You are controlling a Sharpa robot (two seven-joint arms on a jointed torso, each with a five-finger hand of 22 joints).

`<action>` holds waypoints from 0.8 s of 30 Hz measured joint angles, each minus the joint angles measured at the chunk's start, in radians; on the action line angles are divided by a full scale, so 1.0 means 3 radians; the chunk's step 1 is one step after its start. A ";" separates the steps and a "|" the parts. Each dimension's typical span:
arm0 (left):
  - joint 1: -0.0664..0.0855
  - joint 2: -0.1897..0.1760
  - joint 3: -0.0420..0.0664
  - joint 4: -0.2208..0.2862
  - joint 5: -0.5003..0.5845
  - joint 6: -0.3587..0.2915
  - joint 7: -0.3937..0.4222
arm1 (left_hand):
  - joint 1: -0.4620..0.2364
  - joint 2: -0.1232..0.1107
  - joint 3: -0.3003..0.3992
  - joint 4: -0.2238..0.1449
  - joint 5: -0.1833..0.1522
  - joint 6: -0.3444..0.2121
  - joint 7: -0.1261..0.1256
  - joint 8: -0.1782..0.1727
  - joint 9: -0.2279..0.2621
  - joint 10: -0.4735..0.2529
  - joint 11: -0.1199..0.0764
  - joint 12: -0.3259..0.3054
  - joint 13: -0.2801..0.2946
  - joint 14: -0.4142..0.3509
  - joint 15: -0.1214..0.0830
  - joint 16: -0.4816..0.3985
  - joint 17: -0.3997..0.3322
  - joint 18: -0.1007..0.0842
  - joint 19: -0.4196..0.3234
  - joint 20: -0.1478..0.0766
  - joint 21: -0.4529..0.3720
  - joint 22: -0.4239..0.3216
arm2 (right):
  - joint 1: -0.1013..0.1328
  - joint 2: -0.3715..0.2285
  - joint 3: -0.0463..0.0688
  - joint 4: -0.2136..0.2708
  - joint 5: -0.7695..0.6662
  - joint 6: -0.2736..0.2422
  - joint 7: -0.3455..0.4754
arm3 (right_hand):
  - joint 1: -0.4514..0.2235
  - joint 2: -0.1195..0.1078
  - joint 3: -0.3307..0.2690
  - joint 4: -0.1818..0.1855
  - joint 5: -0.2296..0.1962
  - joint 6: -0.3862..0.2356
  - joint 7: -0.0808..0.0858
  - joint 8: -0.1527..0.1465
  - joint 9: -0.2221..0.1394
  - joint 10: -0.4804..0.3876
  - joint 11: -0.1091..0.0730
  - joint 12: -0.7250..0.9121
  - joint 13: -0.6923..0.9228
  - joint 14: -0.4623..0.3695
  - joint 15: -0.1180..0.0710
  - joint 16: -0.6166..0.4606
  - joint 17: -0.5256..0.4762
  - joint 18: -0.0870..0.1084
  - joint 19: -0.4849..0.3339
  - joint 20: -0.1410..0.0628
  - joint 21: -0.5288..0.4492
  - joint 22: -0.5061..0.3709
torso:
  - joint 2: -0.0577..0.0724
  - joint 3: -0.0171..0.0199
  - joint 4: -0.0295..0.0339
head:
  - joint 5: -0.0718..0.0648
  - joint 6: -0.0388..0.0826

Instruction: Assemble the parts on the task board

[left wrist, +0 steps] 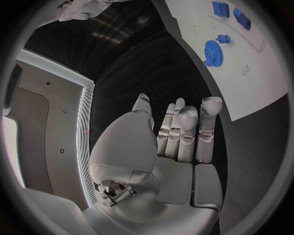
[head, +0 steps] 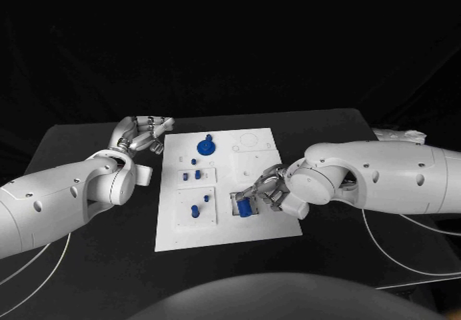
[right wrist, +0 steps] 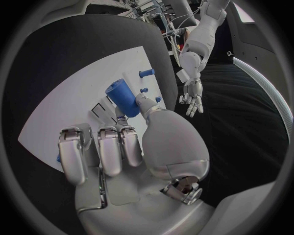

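Observation:
The white task board [head: 259,150] lies in the middle of the black table. My right hand [head: 264,192] hovers over the board's near right part and pinches a blue cylindrical part [head: 246,208]; the right wrist view shows this part [right wrist: 122,99] between the thumb and fingers. A blue gear [head: 206,147] stands on the far part of the board, with small blue parts [head: 192,175] in a recessed panel nearer me and another [head: 195,211] below that. My left hand [head: 142,133] hangs beside the board's far left corner, with fingers [left wrist: 183,128] extended and holding nothing.
In the left wrist view the gear [left wrist: 212,51] and two blue blocks [left wrist: 232,13] sit on the board [left wrist: 257,78]. Bare black table [head: 77,143] surrounds the board. White cables [head: 404,257] trail over the table's near right.

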 measured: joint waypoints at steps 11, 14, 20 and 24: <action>0.0000 -0.0003 0.0000 0.0002 0.0000 0.0003 0.0000 | 0.0000 0.0000 0.0000 0.0000 0.0000 0.0000 0.0000 0.0000 0.0000 0.0000 0.0000 0.0000 0.0000 0.0000 0.0000 0.0000 0.0000 0.0000 0.0000 0.0000 0.0000 0.0000 | -0.0002 0.0012 0.0004 -0.0008 -0.0036 -0.0001 -0.0004 | 0.0000 0.0000 -0.0059 0.0018 -0.0035 -0.0038 -0.0010 -0.0036 0.0011 -0.0004 0.0029 0.0000 0.0000 0.0000 0.0025 0.0000 0.0000 0.0000 0.0000 0.0000 0.0000 0.0000 | 0.0000 0.0000 0.0000 | -0.0003 0.0000; 0.0000 -0.0003 0.0000 0.0004 0.0000 0.0004 -0.0001 | 0.0001 0.0001 0.0000 0.0000 0.0000 0.0000 0.0000 0.0000 0.0000 0.0000 0.0000 0.0000 0.0000 0.0000 0.0000 0.0000 0.0000 0.0000 0.0000 0.0000 0.0000 0.0000 | -0.0002 0.0015 0.0006 -0.0009 -0.0043 -0.0002 -0.0004 | 0.0000 0.0000 -0.0074 0.0018 -0.0046 -0.0054 0.0007 -0.0048 0.0000 0.0007 0.0041 0.0000 0.0000 0.0000 0.0025 0.0000 0.0000 0.0000 0.0013 0.0013 0.0000 0.0000 | 0.0000 0.0000 0.0000 | -0.0004 0.0000; 0.0000 -0.0003 0.0000 0.0004 0.0000 0.0005 -0.0001 | 0.0017 0.0017 0.0000 0.0000 0.0000 0.0000 0.0000 0.0000 0.0000 0.0000 0.0000 0.0000 0.0000 0.0000 0.0000 0.0000 0.0000 0.0000 0.0000 0.0000 0.0000 0.0000 | -0.0002 0.0029 0.0006 -0.0017 -0.0052 -0.0004 0.0000 | 0.0000 0.0000 -0.0115 0.0024 -0.0055 -0.0141 0.0031 -0.0078 -0.0012 0.0007 0.0065 0.0000 0.0000 0.0000 0.0049 0.0000 0.0000 0.0000 0.0001 0.0027 0.0000 -0.0001 | 0.0002 0.0000 0.0000 | -0.0007 0.0000; 0.0000 -0.0003 0.0000 0.0004 -0.0001 0.0006 -0.0001 | 0.0017 0.0017 0.0000 0.0000 0.0005 0.0000 0.0000 0.0003 0.0000 0.0000 0.0000 0.0000 0.0000 0.0000 0.0000 0.0000 0.0000 0.0000 0.0000 0.0000 0.0000 0.0000 | -0.0002 0.0039 0.0007 -0.0022 -0.0058 -0.0004 0.0001 | 0.0001 0.0000 -0.0133 0.0023 -0.0018 -0.0191 0.0048 -0.0080 -0.0018 -0.0004 0.0076 0.0000 0.0000 0.0000 0.0073 0.0000 0.0000 0.0000 0.0000 0.0050 0.0000 -0.0001 | 0.0002 0.0000 0.0000 | -0.0007 0.0000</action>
